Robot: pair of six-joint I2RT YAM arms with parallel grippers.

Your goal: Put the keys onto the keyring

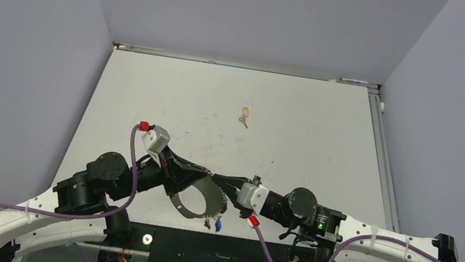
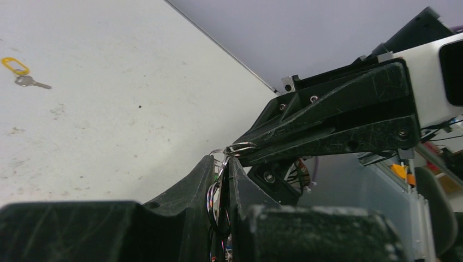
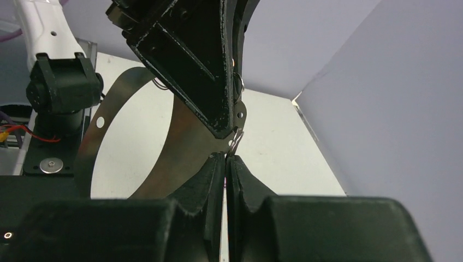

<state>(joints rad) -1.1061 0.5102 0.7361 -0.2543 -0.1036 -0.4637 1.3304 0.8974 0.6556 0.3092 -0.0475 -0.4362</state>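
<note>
Keyring [image 3: 174, 153] sat pinched in the almost-closed left gripper [image 2: 221, 165], near the bench's [image 1: 302, 113] front edge. Right gripper [image 3: 225, 164] was squeezed tight on a small ring [image 2: 240, 147]. Yellow key [image 1: 244, 116] lay well apart.

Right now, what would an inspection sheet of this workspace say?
Surface: white table, scuffed.
Job's things: keyring held between the arms, blue-tagged key hanging from it; yellow-tagged key loose mid-table.
Clutter: nothing seen.
Grippers: left gripper shut on the keyring; right gripper shut on a small wire ring.
Cables: purple cable along each arm.
Surroundings: grey walls on three sides.
</note>
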